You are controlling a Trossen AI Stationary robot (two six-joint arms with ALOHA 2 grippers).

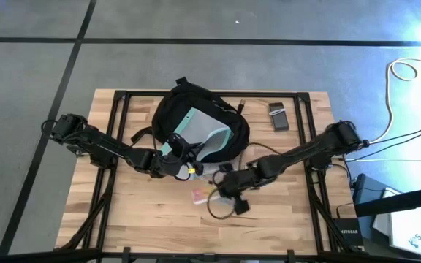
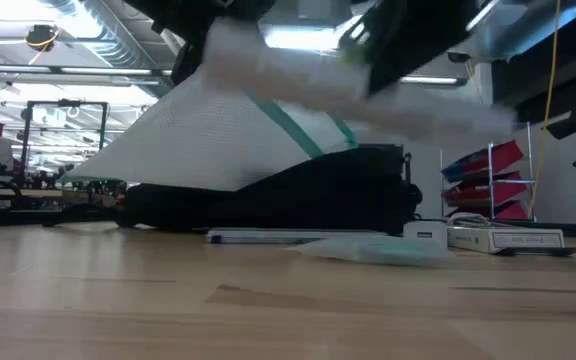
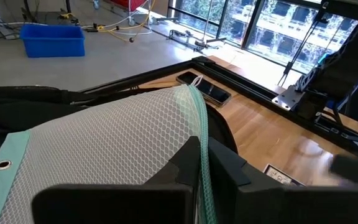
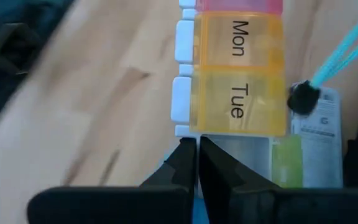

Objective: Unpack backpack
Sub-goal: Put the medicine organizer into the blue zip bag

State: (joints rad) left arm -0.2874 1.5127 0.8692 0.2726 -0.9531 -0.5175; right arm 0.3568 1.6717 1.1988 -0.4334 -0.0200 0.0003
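1. From above, you see the backpack (image 1: 196, 120) at the table's (image 1: 123, 212) far middle, with the mesh pouch (image 1: 205, 136) sticking out.
2. Your left gripper (image 3: 202, 180) is pinched closed on the pouch's teal edge.
3. Your right gripper (image 4: 197, 163) is closed on the pill organizer (image 4: 238, 68).

My arms are blurring across the top of the low view, and a gripper is showing there. The mesh pouch (image 2: 238, 140) is hiding part of the backpack (image 2: 298, 195) behind it. The pill organiser (image 4: 238, 68) is running off my right wrist view's top edge, its upper compartment getting cut off.
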